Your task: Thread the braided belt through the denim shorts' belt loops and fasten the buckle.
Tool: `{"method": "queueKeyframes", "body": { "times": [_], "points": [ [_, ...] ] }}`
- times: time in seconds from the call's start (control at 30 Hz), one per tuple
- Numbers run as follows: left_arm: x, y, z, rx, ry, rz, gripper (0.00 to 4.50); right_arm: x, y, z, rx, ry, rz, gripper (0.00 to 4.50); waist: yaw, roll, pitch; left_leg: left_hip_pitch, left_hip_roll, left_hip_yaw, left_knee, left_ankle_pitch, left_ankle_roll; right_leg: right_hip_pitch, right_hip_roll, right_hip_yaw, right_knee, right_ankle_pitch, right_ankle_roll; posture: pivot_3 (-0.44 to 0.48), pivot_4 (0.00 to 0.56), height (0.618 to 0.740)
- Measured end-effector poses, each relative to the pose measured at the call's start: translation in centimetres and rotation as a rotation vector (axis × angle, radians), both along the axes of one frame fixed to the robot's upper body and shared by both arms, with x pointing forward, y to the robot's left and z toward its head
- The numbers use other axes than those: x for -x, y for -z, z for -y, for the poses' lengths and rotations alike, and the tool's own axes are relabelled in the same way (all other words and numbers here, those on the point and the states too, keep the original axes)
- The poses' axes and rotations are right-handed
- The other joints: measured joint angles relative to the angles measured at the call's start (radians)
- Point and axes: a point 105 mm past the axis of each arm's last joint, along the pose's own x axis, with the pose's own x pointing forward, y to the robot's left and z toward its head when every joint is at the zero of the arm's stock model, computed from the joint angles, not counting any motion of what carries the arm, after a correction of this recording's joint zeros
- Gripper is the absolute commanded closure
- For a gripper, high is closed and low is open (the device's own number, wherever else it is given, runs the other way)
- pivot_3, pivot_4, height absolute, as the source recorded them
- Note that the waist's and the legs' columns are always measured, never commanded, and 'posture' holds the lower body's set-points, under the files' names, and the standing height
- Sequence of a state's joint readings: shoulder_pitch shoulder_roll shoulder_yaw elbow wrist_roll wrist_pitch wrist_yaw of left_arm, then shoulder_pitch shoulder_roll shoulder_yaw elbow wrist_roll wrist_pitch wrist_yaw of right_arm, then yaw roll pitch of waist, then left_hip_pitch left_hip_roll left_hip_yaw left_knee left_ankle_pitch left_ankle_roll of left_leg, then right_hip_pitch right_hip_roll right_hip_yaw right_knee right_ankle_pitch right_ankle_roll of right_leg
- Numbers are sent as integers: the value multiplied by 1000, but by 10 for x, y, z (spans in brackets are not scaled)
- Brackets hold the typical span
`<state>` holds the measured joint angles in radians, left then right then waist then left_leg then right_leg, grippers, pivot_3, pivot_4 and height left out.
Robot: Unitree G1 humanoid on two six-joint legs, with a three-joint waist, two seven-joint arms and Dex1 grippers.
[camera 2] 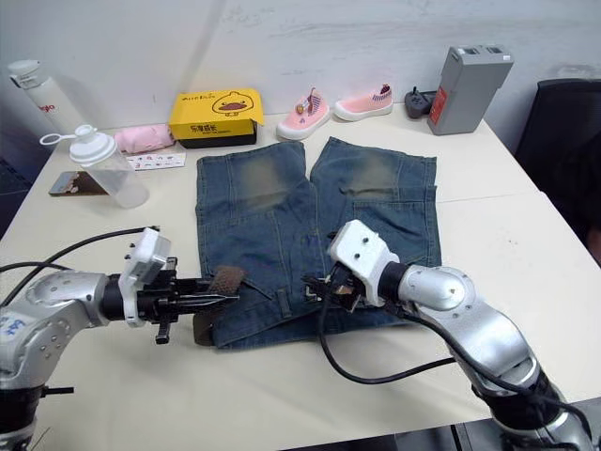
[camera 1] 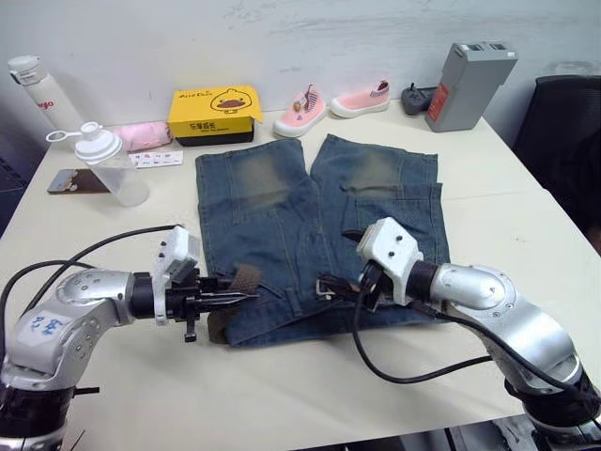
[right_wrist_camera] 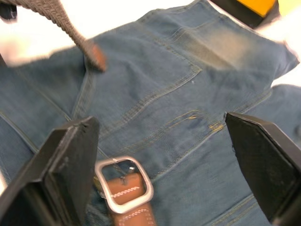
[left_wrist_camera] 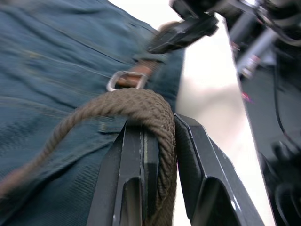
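Pinching the belt (left_wrist_camera: pixel 155 113) between closed fingers, the left gripper (camera 1: pixel 230 297) sits at the near left of the shorts (camera 1: pixel 282 225) on the table (camera 1: pixel 507 207); the right gripper (right_wrist_camera: pixel 164 169), fingers spread wide, straddles the buckle (right_wrist_camera: pixel 123 184) lying on the waistband

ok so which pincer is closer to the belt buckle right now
The right. The right pincer hangs open directly over the buckle, fingers on either side. The left pincer grips the braided belt farther along the waistband.

Rough woven braided belt (left_wrist_camera: pixel 141 106), shiny metal buckle (right_wrist_camera: pixel 123 182), faded denim shorts (camera 1: pixel 310 225)
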<state>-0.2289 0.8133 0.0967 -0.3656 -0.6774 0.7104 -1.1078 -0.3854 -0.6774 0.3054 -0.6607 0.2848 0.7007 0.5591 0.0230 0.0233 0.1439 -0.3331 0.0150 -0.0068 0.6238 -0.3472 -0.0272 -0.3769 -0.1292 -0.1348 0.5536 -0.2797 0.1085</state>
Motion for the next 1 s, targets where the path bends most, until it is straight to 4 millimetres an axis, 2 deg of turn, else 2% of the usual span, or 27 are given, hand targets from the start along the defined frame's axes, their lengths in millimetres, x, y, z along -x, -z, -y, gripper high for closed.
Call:
{"method": "queueKeyframes", "body": {
  "times": [0.13,0.2,0.33,0.47,0.57,0.73,0.77,0.83,0.97,1.0],
  "points": [
    [-1,-10,14,25,117,9,3575,9,16,-27,58,-114,88,0,-2,-1,0,0,0,1,0,1,1,1,0,0,2,0,1,0,150,739],
    [-1,-14,16,51,142,-10,3575,4,19,-41,81,-140,171,0,-4,-1,0,0,0,1,1,2,2,1,0,1,4,1,2,0,150,739],
    [2,-9,15,51,164,-54,3575,-9,27,-51,109,-117,264,0,-11,-2,0,1,0,1,0,3,2,1,0,1,5,1,2,0,150,739],
    [14,0,6,28,192,-149,3575,-27,18,-63,9,-17,358,0,-14,-2,0,0,0,0,0,3,1,1,0,1,5,1,2,0,150,739],
    [15,-1,4,22,197,-156,3638,-25,16,-65,-17,-11,389,860,-9,-2,0,0,0,0,0,3,1,1,-1,1,5,1,2,0,150,739],
    [16,0,1,13,201,-165,3638,-28,22,-51,-16,40,385,3432,-11,-2,0,1,0,0,0,3,2,1,0,1,6,1,2,0,150,739],
    [16,0,1,13,202,-165,3638,-28,21,-49,-16,43,386,4056,-12,-2,0,1,0,0,0,3,1,1,0,1,6,1,2,0,150,739],
    [16,0,1,13,203,-163,3638,-26,20,-50,-10,29,404,4308,-16,-2,0,1,0,0,0,3,1,1,0,1,6,1,2,0,150,739],
    [17,2,0,10,206,-162,3638,-25,24,-49,15,24,408,4308,-23,-3,0,1,0,1,0,3,2,1,0,2,6,1,2,0,150,739],
    [17,3,0,-3,204,-156,3387,-24,28,-48,28,25,402,4427,-23,-3,0,1,0,1,0,3,2,1,0,2,6,1,2,0,150,739]
  ]
}}
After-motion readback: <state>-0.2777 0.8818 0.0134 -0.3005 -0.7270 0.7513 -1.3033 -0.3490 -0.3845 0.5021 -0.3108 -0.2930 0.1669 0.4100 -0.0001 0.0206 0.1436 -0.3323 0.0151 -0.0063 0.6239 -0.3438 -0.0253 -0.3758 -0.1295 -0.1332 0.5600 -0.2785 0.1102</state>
